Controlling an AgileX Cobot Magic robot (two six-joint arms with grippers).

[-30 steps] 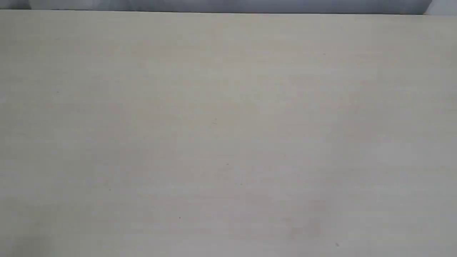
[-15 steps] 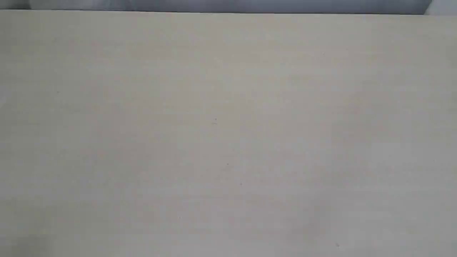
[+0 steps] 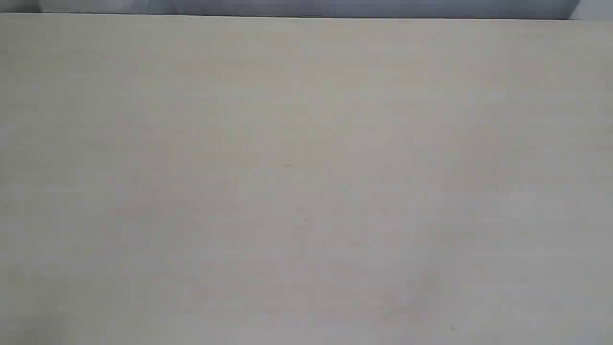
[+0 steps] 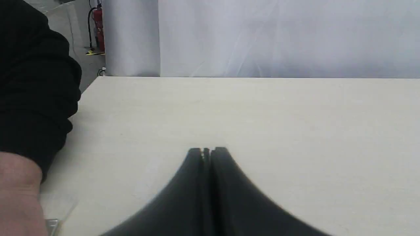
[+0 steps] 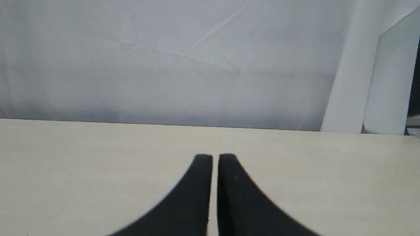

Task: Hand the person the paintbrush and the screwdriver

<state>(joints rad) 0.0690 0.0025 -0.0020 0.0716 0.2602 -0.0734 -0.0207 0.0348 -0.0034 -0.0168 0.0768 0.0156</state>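
Observation:
The person shows only in the left wrist view, as a black sleeve (image 4: 32, 82) and a bare wrist (image 4: 16, 196) at the table's side edge, close beside my left gripper (image 4: 206, 150). That gripper is shut with nothing between its fingers. My right gripper (image 5: 215, 157) hangs high over the table, its black fingers together with only a thin slit and nothing held. A small silvery corner (image 4: 52, 224) peeks out by the wrist; I cannot tell what it is. The paintbrush and the screwdriver are out of view. The exterior view holds neither gripper.
The pale wooden table (image 3: 306, 172) fills the exterior view, its far edge meeting a grey-white backdrop (image 5: 164, 65). Beyond the table's corner stands a red fire extinguisher (image 4: 98, 29) on the floor.

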